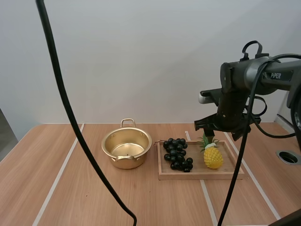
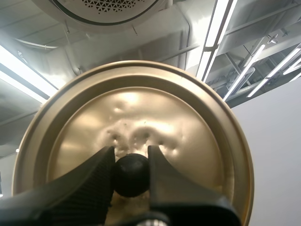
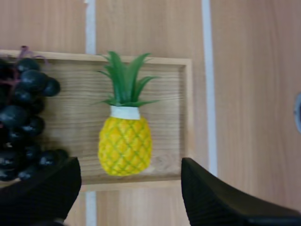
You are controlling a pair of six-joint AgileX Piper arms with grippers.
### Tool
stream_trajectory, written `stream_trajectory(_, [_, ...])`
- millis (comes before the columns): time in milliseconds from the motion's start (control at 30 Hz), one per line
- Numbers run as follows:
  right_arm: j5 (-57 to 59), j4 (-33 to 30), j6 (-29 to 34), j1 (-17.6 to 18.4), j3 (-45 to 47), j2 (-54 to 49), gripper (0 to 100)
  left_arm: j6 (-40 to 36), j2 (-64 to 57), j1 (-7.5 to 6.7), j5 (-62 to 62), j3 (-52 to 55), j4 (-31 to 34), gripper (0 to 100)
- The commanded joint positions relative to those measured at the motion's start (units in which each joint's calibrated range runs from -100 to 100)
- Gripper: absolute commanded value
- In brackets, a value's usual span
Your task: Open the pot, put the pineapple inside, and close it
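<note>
Pot (image 1: 127,149) of gold metal just left of centre in the high view, upright on the wooden table (image 1: 28,155), open at the top, inside bare and shiny, one loop handle toward the far edge. Just to its right, a shallow wooden tray (image 1: 197,176), near the pot with a narrow gap between. On the tray's left half, a bunch of dark grapes (image 1: 177,154). On its right half, the pineapple (image 1: 212,156), yellow with green leaves, lying flat with the leaves pointing to the far rim, just beside the grapes yet apart from them. Not in the pot.

Right gripper (image 1: 207,129) hanging from the arm at the upper right of the frame, directly over the pineapple's leaves, clear of the fruit. From the right wrist: fingers (image 3: 221,197) spread wide, ribbed faces turned inward, nothing gripped, pineapple and tray floor below the gap.

Left gripper (image 2: 131,162) from the left wrist: fingertips (image 2: 89,188) pinched tight on the round black knob (image 2: 131,176) of the lid (image 2: 136,113), one on each side. Lid gold, dented near the knob, held in the air, knob side facing the camera.
</note>
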Motion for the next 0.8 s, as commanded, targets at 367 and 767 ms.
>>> stream_trajectory(367, [-5.5, 1.4, 0.7, -0.2, -0.3, 9.7, 100, 1.9, 0.1, 0.07, -0.6, -0.4, -0.1, 0])
stream_trajectory(767, [-9.8, 0.4, 1.8, -0.2, -0.3, 14.0, 100, 3.6, 0.1, 0.07, -0.6, -0.4, -0.1, 0])
